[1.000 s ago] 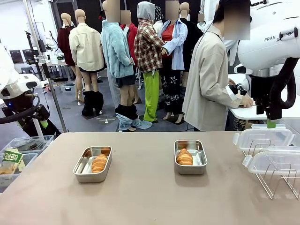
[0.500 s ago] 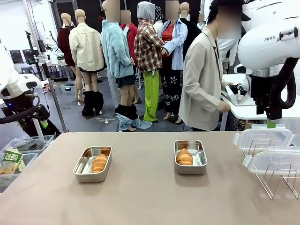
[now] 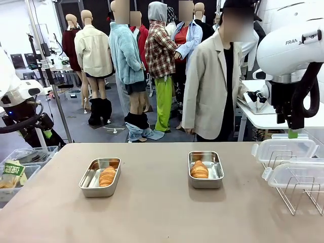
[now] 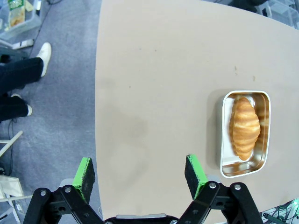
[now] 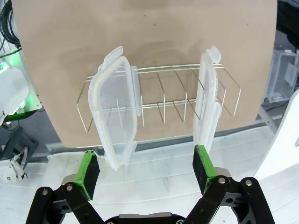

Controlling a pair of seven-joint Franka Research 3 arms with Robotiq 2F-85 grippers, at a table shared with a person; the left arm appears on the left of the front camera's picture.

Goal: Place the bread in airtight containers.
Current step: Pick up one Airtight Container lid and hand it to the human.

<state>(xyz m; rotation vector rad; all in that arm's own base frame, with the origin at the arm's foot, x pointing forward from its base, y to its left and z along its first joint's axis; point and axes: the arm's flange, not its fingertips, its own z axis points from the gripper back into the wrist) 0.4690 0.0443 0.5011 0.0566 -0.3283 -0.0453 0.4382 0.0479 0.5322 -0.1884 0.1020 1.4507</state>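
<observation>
Wrist views: right gripper (image 5: 145,153) and left gripper (image 4: 138,161) gape wide, empty; bread (image 3: 107,176) sits in each unlidded steel pan (image 3: 97,192) mid-desk, so the risk is a skewed pinch tipping a thin lid (image 5: 117,107) out of the wire rack (image 5: 163,93) near the desk's right edge.

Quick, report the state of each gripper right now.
Left gripper: open, holding nothing.
Right gripper: open, holding nothing.
</observation>
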